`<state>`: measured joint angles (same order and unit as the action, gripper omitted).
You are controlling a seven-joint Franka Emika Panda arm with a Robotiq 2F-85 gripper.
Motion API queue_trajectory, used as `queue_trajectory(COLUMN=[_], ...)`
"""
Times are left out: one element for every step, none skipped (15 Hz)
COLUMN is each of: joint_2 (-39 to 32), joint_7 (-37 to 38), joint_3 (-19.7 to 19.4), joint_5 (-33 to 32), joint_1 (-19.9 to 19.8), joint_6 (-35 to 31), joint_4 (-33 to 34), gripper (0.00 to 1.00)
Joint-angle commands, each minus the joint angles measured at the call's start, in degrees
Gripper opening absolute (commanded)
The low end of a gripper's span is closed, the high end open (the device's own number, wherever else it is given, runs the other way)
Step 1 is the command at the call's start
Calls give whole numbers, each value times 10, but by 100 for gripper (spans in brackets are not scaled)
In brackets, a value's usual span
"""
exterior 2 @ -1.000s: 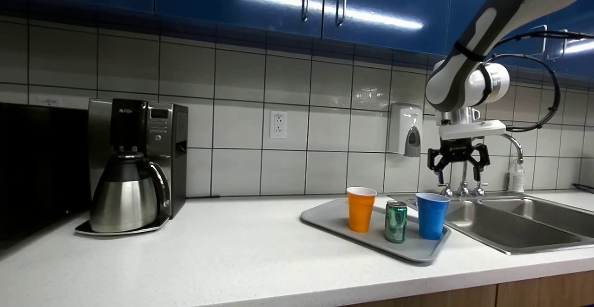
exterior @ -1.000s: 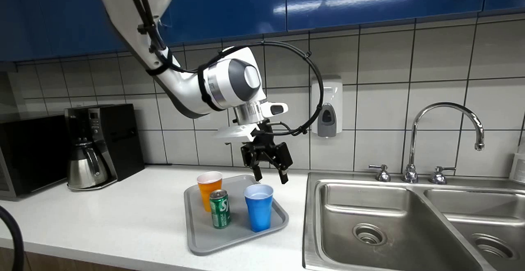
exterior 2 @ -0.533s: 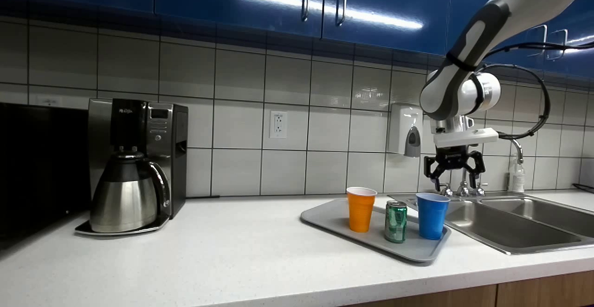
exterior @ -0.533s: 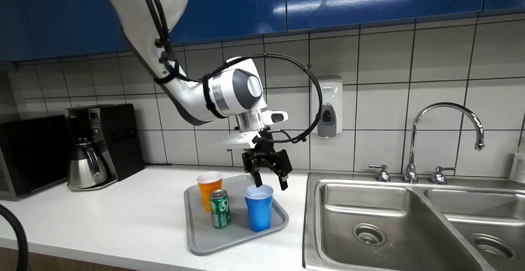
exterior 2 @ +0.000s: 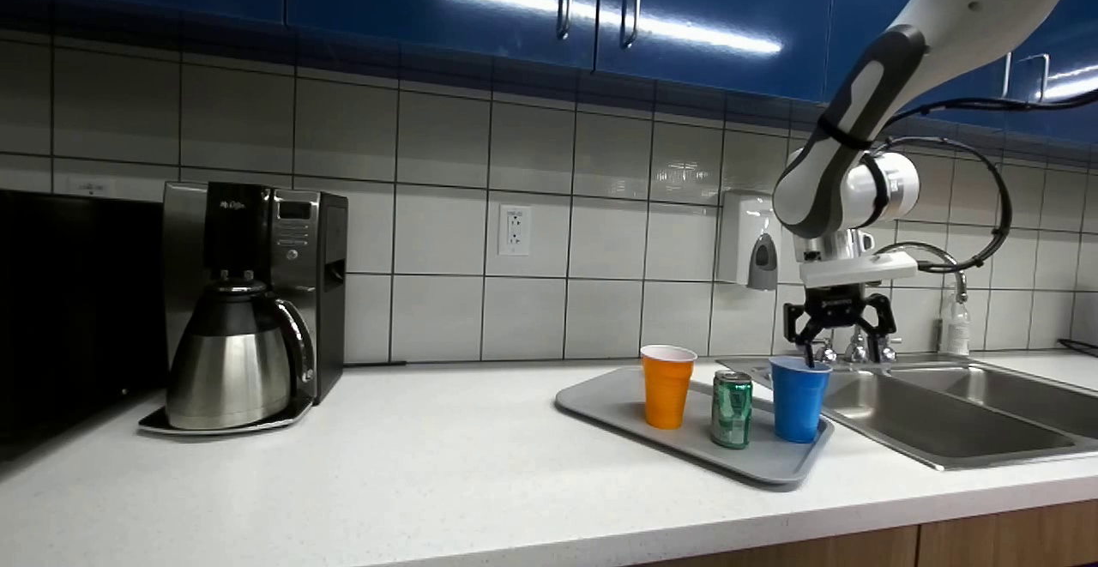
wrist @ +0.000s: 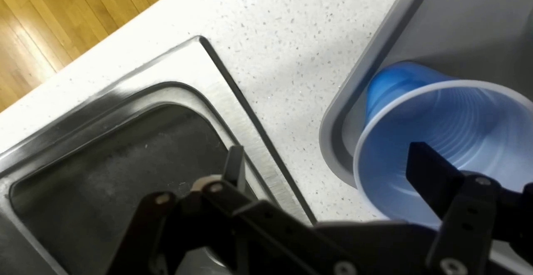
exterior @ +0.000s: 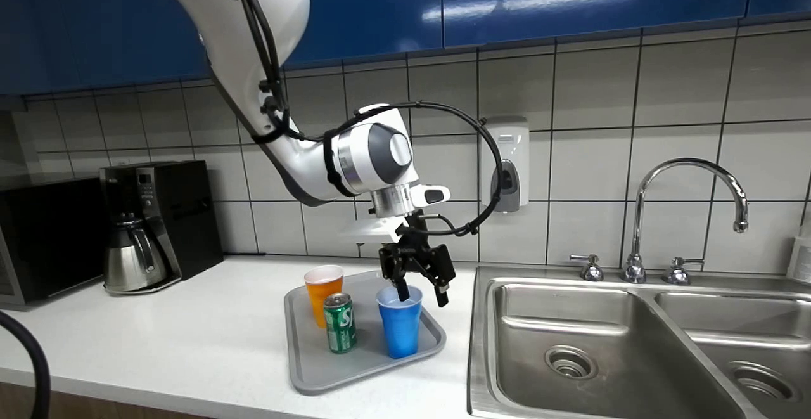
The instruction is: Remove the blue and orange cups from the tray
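Gripper (exterior: 422, 300), fingertip (exterior: 403, 291) at blue cup's (exterior: 401, 330) mouth

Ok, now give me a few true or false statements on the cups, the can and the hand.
In an exterior view, the green can shows between the orange cup and the blue cup. True.
All three stand on the gray tray. True.
The orange cup lies on its side. False: it stands upright.
The hand is open. True.
The hand grips the green can. False: it grips nothing.
In the wrist view, nothing overlaps the blue cup. False: one finger shows against its opening.
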<state>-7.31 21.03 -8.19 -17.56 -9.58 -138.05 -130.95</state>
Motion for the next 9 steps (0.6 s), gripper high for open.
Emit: queue_trajectory(joint_2=[-21,-25,-28,-31,-35,-37,-40,-42,-44], joint_7=[0,-2,-3,-5,-6,-6,-7,-6,-8], joint_3=[-10,-10,-10,-10,-10,-10,-11,-11,-12], joint_5=[25,33,43,52,61,69,76,83,89], joint_1=[9,9,9,9,9,9,9,9,9], joint_6=[-11,-14,-19,-23,-26,-29,-31,-35,-38], joint_4=[15,15,16,16,17,18,19,20,20], gripper=[100,100,100,100,100,100,100,93,74])
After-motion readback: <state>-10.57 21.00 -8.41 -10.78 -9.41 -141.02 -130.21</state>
